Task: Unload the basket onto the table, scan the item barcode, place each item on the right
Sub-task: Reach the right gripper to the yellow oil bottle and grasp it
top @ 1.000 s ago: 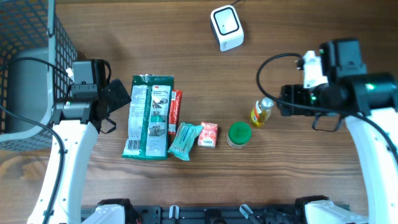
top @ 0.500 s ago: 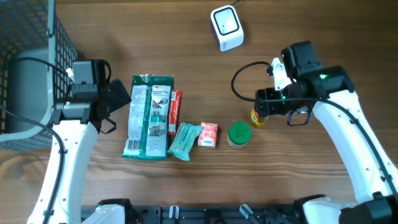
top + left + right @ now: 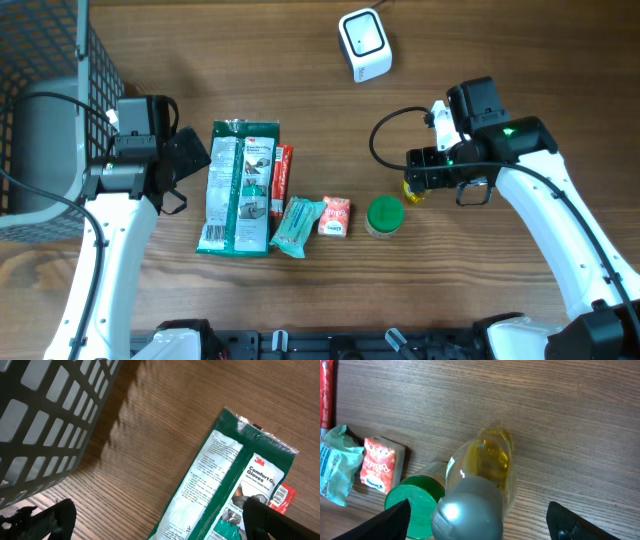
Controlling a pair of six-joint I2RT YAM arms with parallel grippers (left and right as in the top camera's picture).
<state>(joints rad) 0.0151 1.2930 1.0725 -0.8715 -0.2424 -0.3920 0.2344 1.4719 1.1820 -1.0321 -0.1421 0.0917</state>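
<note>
A small bottle of yellow liquid with a silver cap (image 3: 472,505) stands upright on the table. My right gripper (image 3: 480,527) hangs over it, open, a finger on each side and neither touching it. From overhead the bottle (image 3: 414,191) peeks out under the right gripper (image 3: 416,176). The white barcode scanner (image 3: 364,43) sits at the back of the table. My left gripper (image 3: 190,172) is open and empty beside the green glove package (image 3: 238,188). In the left wrist view its open fingers (image 3: 47,517) straddle the edge of the package (image 3: 225,485).
A row of items lies left of the bottle: a green-lidded jar (image 3: 385,216), a small red box (image 3: 335,216), a teal packet (image 3: 297,226) and a red pack (image 3: 283,175). A grey plastic basket (image 3: 50,60) stands at the back left, close behind the left arm.
My right arm has swung left and come down over the yellow bottle, and its jaws have widened. The left arm and the items have not moved.
</note>
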